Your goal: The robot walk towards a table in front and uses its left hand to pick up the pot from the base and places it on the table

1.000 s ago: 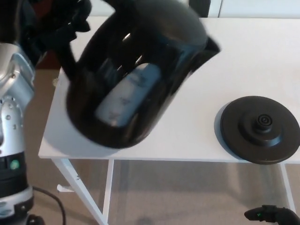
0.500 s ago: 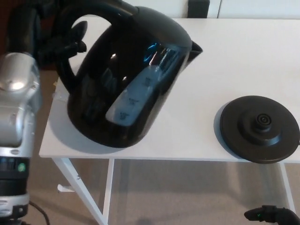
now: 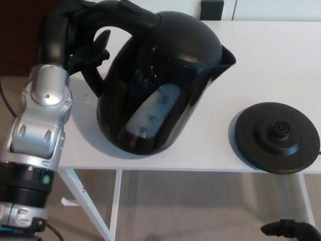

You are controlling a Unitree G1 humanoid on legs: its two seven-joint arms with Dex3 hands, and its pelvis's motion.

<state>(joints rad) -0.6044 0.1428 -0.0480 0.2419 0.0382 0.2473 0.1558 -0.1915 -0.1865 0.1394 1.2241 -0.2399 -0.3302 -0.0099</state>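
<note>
Black and glossy, the pot (image 3: 165, 85) is filling the middle of my head view. It is hanging just to the right of my robot's left hand (image 3: 75, 37). That hand is closing around the pot's looped handle (image 3: 135, 15), with the thick black fingers (image 3: 98, 47) wrapping through the loop and pinching it from the side nearest the arm. The silver forearm (image 3: 42, 120) is running down from the hand toward the bottom left corner.

The pot is tilting, its top leaning away from the hand and its spout (image 3: 226, 55) pointing to the far side from the hand. A pale water-level window (image 3: 153, 110) is showing on the wall facing me. The pot is sitting low over the white table (image 3: 271, 60), near the edge closest to the hand. From this angle I cannot tell whether its bottom is touching the tabletop or hovering just above it.

The round black base (image 3: 277, 136) is lying flat on the same table, well apart from the hand and beyond the pot. A strip of bare white surface is showing between base and pot. The base's raised centre connector is facing up with nothing on it.

At the bottom right corner a small dark shape is peeking in, probably the right hand (image 3: 291, 231). Too little of it is showing for me to tell how it is set.
</note>
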